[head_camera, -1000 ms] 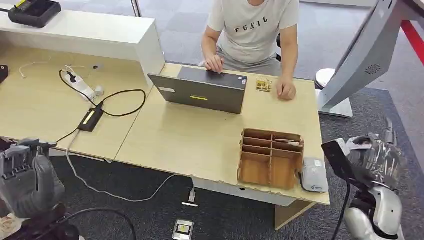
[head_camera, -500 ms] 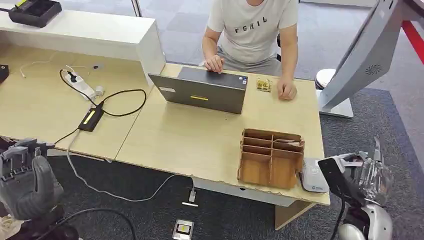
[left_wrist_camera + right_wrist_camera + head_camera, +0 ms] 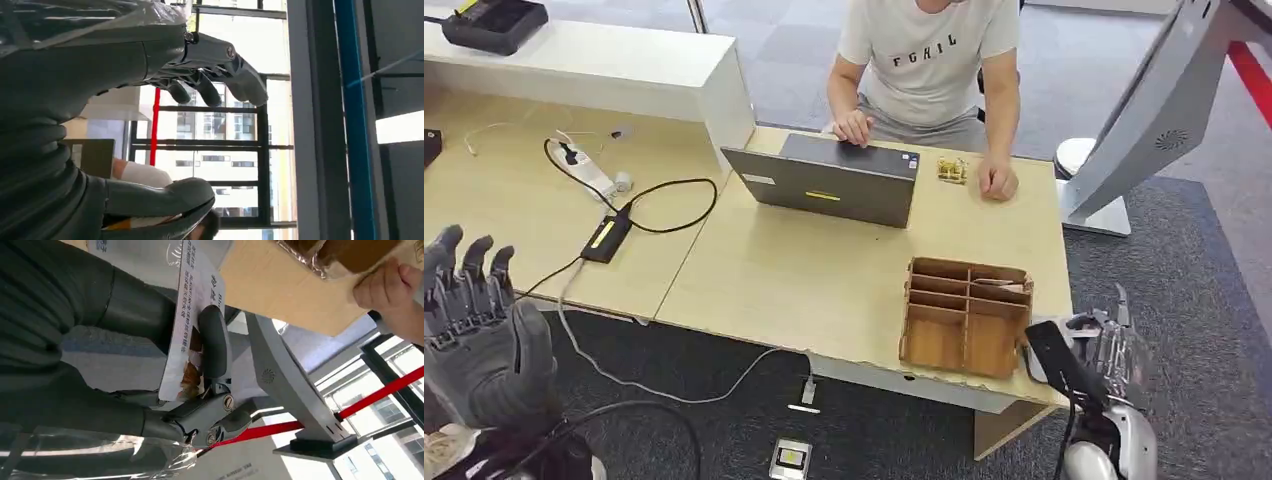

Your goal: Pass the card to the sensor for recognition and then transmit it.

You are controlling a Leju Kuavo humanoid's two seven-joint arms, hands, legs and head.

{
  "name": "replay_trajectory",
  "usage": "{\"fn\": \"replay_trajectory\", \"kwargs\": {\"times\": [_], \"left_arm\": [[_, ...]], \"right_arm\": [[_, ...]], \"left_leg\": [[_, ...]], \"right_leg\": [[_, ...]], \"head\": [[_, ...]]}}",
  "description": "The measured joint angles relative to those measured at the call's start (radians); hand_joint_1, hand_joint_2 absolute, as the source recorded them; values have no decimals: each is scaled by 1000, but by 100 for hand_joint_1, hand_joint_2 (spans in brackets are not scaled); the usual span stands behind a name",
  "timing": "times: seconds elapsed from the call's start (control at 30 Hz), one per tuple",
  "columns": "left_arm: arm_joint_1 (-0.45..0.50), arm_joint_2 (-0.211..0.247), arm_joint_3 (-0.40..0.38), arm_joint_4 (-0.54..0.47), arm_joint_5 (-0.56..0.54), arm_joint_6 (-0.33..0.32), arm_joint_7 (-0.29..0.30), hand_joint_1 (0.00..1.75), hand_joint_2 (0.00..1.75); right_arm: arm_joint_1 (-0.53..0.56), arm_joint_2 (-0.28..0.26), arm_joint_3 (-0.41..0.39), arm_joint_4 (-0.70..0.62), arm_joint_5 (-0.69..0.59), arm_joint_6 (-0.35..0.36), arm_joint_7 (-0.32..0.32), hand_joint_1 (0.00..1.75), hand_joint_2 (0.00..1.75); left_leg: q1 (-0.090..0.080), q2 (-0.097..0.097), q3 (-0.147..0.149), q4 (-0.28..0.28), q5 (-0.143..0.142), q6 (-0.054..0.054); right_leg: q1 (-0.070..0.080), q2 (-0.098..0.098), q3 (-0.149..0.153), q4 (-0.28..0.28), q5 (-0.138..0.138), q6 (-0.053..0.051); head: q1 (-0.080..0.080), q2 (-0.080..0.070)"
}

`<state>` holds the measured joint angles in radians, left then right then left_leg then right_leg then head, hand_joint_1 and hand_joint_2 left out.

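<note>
At the near right corner of the pale wooden table (image 3: 844, 270), the robot's right hand (image 3: 1096, 350) holds a white printed card (image 3: 192, 315), a bent grey finger (image 3: 214, 342) pressed flat across the card's face and its thumb behind it in the right wrist view. From the head view, a dark flat panel and the hand cover the spot just beside the wooden divided organizer (image 3: 965, 315), so the sensor itself cannot be made out. At the lower left, off the table's near edge, the left hand (image 3: 479, 325) is raised with its fingers (image 3: 466, 262) spread upward and nothing in them; the left wrist view shows the same fingers apart against bright windows. On the carpet below the table edge lies a small device (image 3: 790, 459), near a grey cable (image 3: 664, 385) trailing off the tabletop. Farther back on the left stand a black power adapter (image 3: 605, 238) and a white power strip (image 3: 584, 170). Beyond the organizer, an open grey laptop (image 3: 829, 180) faces a seated person in a white T-shirt (image 3: 929, 60), whose one hand rests on the laptop and the other on the table beside a small yellow object (image 3: 951, 169). To the far right rises a grey stand (image 3: 1139, 120).
</note>
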<state>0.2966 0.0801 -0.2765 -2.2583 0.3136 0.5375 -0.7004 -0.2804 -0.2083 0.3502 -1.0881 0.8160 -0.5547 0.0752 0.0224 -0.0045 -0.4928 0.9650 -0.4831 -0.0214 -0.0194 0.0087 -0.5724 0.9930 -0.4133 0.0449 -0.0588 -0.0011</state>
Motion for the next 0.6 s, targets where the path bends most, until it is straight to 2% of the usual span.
{"fn": "replay_trajectory", "kwargs": {"times": [0.23, 0.6], "left_arm": [[-37, 45, -76, -29, -36, 16, 0, 47, 175], [-53, 69, -137, -66, -79, 28, 0, 51, 175]], "right_arm": [[-24, 20, 16, 102, -39, -23, -27, 175, 175], [-45, 29, 23, 248, -90, -64, -42, 175, 175]], "left_leg": [[0, 0, 0, 0, 0, 0], [0, 0, 0, 0, 0, 0]], "right_leg": [[0, 0, 0, 0, 0, 0], [0, 0, 0, 0, 0, 0]], "head": [[0, 0], [0, 0]]}}
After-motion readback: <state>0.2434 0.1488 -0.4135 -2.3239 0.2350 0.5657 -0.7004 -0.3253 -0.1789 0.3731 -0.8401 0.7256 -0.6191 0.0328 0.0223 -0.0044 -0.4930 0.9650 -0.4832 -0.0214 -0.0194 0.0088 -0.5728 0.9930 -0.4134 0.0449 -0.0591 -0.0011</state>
